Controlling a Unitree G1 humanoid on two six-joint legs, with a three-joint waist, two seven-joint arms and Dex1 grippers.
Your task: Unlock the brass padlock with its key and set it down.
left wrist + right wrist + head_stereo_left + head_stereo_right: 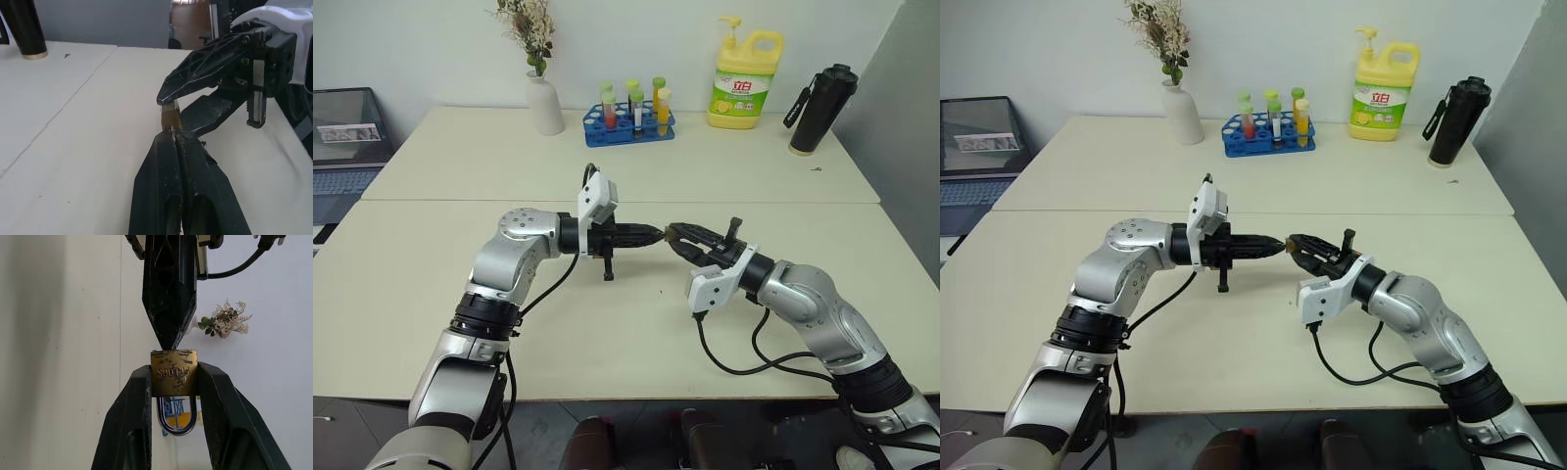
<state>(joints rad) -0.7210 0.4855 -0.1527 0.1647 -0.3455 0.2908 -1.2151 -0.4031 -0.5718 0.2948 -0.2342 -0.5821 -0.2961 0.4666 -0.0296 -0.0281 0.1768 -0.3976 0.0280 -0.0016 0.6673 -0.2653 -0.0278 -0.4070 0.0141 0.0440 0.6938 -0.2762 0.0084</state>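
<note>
1. The right gripper (pixel 173 377), at frame centre, clamps the brass padlock (pixel 174 372) by its sides.
2. The left gripper (pixel 172 134) is pinched tight at the padlock's base; the key itself is hidden.
3. Risk: twisting could lever the padlock out of the fingers.
4. The right wrist view shows the shackle (pixel 176 417) seated; the head views cannot resolve it.

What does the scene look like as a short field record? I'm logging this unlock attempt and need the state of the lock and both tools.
padlock: brass padlock held off the table, clamped between the right tool's fingers, shackle toward its wrist
shackle: looks seated in the body
left tool: left tool shut, tip against the padlock's keyhole end
key: not discernible
table: cream table, nothing set down under the tools
</note>
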